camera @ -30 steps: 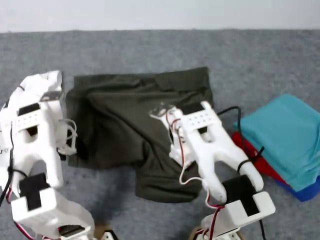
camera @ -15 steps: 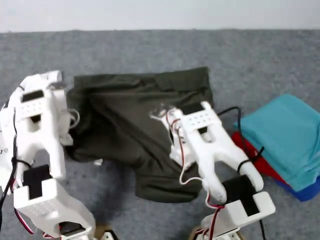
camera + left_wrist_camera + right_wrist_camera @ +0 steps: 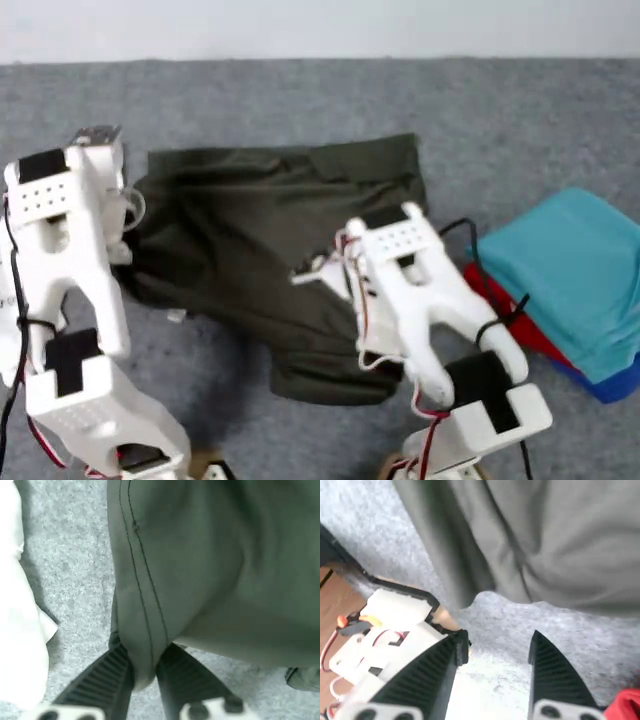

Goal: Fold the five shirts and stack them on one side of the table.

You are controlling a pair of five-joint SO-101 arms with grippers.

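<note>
A dark olive shirt (image 3: 260, 240) lies crumpled across the middle of the grey table. My left gripper (image 3: 126, 222) is at the shirt's left edge, and in the left wrist view the left gripper (image 3: 145, 672) is shut on the stitched hem of the olive shirt (image 3: 200, 565), holding it off the table. My right gripper (image 3: 322, 270) hovers beside the shirt's near right edge. In the right wrist view the right gripper (image 3: 495, 652) is open over bare carpet, with the olive shirt (image 3: 545, 545) just past its fingertips and nothing between them.
A folded stack sits at the right: a teal shirt (image 3: 575, 270) on top of a red one (image 3: 510, 312) and a blue one (image 3: 612, 385). A white shirt (image 3: 15, 630) lies beside the left gripper. The right arm's base (image 3: 385, 625) stands at the near table edge.
The left gripper has risen and moved toward the back with the shirt's left edge, dragging the cloth off the table there. The right gripper has shifted slightly toward the front.
</note>
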